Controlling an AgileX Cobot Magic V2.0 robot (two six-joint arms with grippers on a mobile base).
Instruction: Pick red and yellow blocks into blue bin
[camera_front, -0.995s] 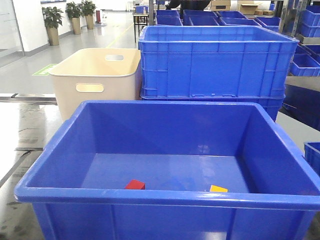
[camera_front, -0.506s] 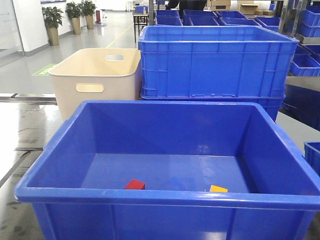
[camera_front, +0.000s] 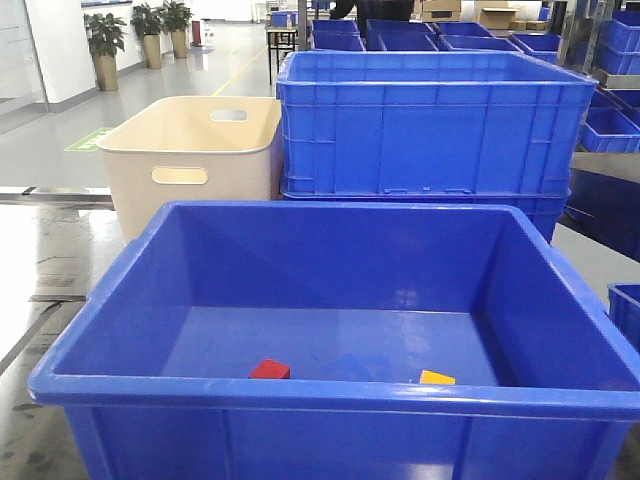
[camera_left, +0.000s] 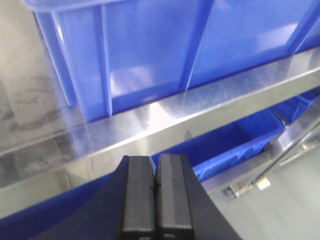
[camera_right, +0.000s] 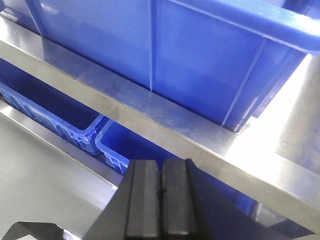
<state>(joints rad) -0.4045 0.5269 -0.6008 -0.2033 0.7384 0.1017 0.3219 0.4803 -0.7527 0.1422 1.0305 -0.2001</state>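
Observation:
The large glossy blue bin (camera_front: 340, 395) fills the foreground of the front view. The red block (camera_front: 270, 369) and the yellow block (camera_front: 437, 377) lie on its floor near the front wall, partly hidden by the rim. Neither gripper shows in the front view. My left gripper (camera_left: 154, 162) is shut and empty, well above the metal table edge, facing the bin's outer wall (camera_left: 150, 55). My right gripper (camera_right: 161, 167) is shut and empty, also well above the table edge, facing the bin's wall (camera_right: 200, 60).
A beige tub (camera_front: 190, 160) with handle slots stands behind the bin at the left. Tall ribbed blue crates (camera_front: 430, 125) are stacked behind at the right. More blue crates sit under the table (camera_left: 235, 145) (camera_right: 55, 115). The steel table edge (camera_right: 165, 122) crosses both wrist views.

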